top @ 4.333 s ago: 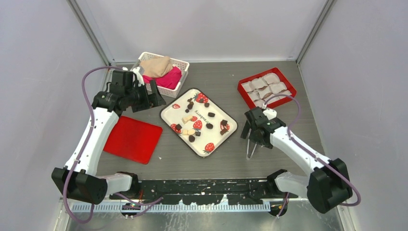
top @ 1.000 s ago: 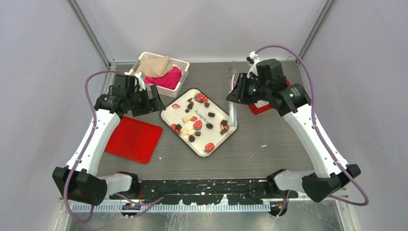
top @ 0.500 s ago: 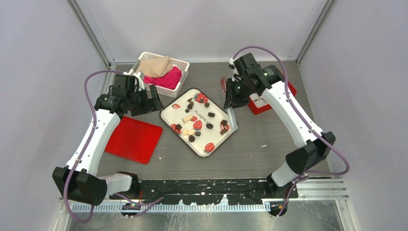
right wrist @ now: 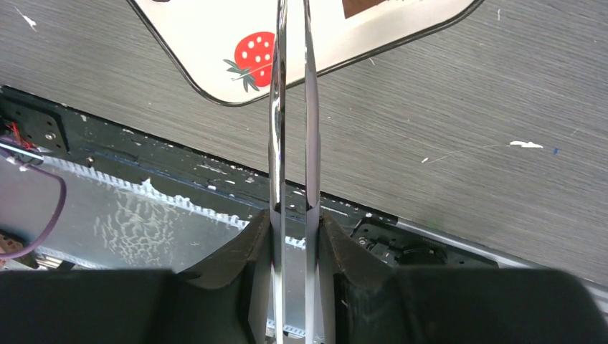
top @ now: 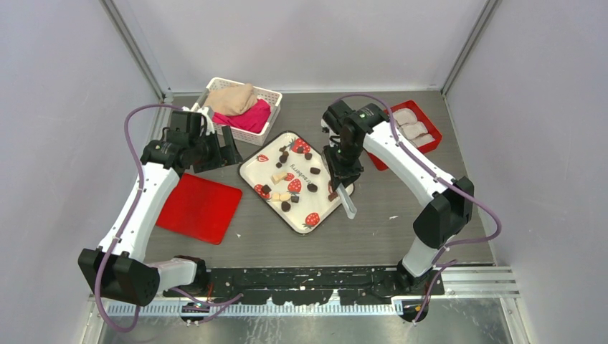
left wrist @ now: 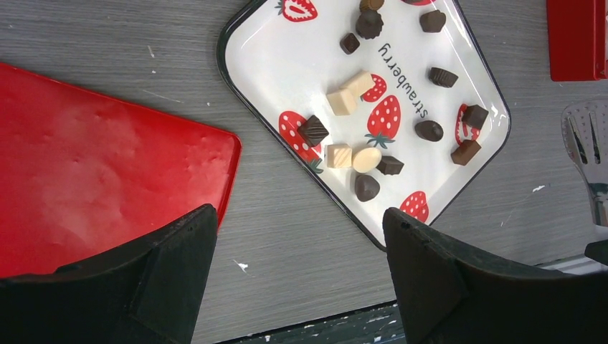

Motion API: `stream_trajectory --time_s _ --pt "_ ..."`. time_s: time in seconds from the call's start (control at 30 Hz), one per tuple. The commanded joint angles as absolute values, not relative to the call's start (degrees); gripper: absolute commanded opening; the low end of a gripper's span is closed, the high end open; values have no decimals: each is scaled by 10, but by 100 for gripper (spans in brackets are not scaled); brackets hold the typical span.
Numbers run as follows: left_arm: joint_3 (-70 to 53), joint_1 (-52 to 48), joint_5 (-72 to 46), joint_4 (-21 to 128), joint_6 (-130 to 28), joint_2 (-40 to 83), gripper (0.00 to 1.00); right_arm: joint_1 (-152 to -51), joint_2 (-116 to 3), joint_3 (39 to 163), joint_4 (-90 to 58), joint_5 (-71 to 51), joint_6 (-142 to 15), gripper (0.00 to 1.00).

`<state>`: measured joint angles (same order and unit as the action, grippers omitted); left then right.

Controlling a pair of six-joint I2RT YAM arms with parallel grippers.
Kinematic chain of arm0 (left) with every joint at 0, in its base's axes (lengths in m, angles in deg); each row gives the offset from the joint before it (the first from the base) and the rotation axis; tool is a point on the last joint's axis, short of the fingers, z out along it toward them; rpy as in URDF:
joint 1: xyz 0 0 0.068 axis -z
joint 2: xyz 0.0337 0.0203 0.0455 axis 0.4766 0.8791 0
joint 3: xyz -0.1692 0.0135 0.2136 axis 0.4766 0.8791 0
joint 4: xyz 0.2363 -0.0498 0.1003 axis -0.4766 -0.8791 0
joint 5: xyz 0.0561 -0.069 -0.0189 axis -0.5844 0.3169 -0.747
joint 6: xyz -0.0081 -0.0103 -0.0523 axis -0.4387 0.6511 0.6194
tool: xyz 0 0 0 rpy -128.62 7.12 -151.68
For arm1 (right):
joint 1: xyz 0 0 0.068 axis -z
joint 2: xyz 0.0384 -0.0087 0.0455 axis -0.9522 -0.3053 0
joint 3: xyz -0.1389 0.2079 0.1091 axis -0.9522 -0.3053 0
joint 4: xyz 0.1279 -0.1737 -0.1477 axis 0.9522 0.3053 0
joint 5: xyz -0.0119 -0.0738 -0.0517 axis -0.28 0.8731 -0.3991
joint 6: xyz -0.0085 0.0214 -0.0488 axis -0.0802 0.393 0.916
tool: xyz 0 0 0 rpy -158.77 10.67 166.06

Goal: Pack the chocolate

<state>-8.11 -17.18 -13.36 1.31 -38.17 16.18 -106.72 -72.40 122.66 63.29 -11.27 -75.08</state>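
Several small dark pieces of chocolate (top: 314, 170) (left wrist: 367, 188) lie scattered on a white strawberry-print tray (top: 324, 209) (left wrist: 287, 64), together with a few pale pieces. My right gripper (top: 343, 170) (right wrist: 292, 236) hangs over the tray's right edge, shut on metal tongs (top: 349, 206) (right wrist: 292, 107) (left wrist: 588, 143). The tongs point toward the table's back edge, and their tips run out of the top of the right wrist view. My left gripper (top: 231, 149) (left wrist: 301, 287) is open and holds nothing, hovering left of the tray. A red box (top: 433, 140) with white liners stands at the back right.
A flat red lid (top: 198, 206) (left wrist: 86, 165) lies left of the tray. A white basket (top: 271, 93) with beige and pink cloths stands at the back left. The arms' black base rail (top: 301, 276) (right wrist: 143, 165) runs along the near edge.
My right arm has swung from beside the red box up over the tray's right edge, turning the tongs. The left arm has stayed still.
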Motion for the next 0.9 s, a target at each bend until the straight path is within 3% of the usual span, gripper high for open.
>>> stream_trajectory --time_s 0.0,0.43,0.87 --pt "-81 -170 -141 31 -393 150 86 -1067 -716 1243 645 -98 -739 23" --pt "-92 -170 -139 29 -402 161 86 -1077 -754 1222 693 -82 -711 28" --pt "-90 -170 -142 31 -407 169 86 -1077 -786 1174 671 -59 -724 47"
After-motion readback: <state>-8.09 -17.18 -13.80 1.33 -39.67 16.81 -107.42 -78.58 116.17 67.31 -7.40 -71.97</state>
